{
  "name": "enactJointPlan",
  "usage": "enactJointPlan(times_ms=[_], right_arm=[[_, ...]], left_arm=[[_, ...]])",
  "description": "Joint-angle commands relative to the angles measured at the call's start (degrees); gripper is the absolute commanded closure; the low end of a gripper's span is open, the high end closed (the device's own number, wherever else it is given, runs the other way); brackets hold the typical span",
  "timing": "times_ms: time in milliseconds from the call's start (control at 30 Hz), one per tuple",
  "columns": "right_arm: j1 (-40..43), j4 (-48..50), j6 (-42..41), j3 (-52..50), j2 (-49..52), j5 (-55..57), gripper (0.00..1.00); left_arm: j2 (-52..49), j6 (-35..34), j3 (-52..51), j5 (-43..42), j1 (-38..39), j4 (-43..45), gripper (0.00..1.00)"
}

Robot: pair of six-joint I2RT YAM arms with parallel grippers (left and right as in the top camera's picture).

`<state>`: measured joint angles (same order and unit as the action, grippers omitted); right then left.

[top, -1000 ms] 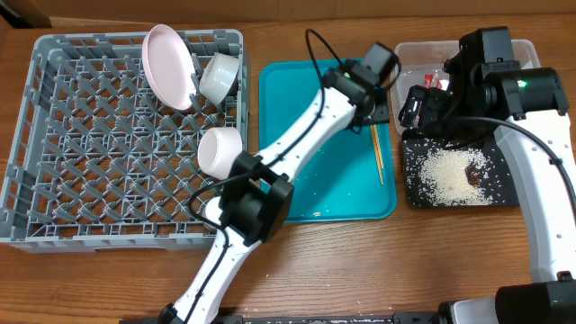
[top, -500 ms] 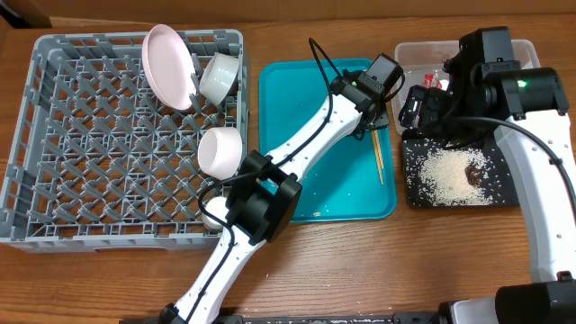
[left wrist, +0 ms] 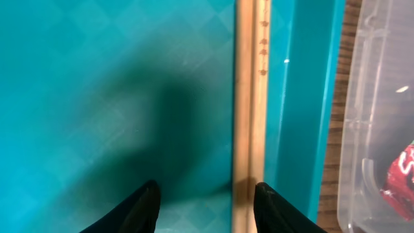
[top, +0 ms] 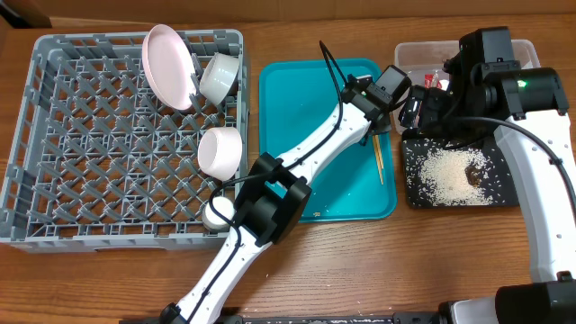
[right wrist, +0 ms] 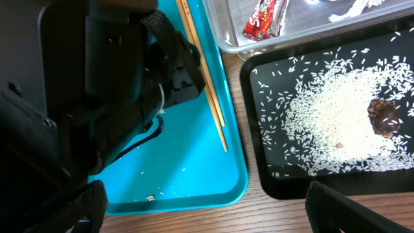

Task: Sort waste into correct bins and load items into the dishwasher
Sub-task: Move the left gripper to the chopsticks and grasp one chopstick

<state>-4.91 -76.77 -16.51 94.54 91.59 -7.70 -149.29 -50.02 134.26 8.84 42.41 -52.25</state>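
Chopsticks [top: 379, 157] lie lengthwise along tray [top: 301, 108] edge.

Wooden chopsticks [left wrist: 249, 97] flat on teal tray [left wrist: 97, 77]

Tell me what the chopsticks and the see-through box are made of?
The chopsticks look like pale wood, maybe bamboo, matte with faint grain. The see-through box looks like shiny clear plastic: the red wrapper shows through its wall.

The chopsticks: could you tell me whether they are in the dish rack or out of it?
Out: the chopsticks lie flat on the teal tray, beside its right rim.
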Motion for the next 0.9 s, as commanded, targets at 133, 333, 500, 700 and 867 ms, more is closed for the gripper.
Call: enactJointPlan(times_ms=[133,333,500,700,867], right_arm=[[0.0,0.15,0.07,0.28,-0.17,-0.48,0.0],[0.0,0.15,0.07,0.28,-0.17,-0.46,0.0],[0.0,0.15,0.07,0.28,-0.17,-0.46,0.0],[0.0,0.15,0.07,0.28,-0.17,-0.46,0.0],[0.0,0.15,0.07,0.28,-0.17,-0.46,0.0]], left_arm=[[-1.77,1.42,-0.31,1.51,0.42,-0.26,0.53],[-2.14,2.45,-0.68,2.27,0.52,-2.14,0.55],[-2.71,2.47,-1.07,2.84,0.66,-1.25,0.54],[-2.69,7.3,-1.03,3.87,0.63,1.31,0.51],[-2.71,9.86,-1.03,5.14,0.74,1.36,0.48]])
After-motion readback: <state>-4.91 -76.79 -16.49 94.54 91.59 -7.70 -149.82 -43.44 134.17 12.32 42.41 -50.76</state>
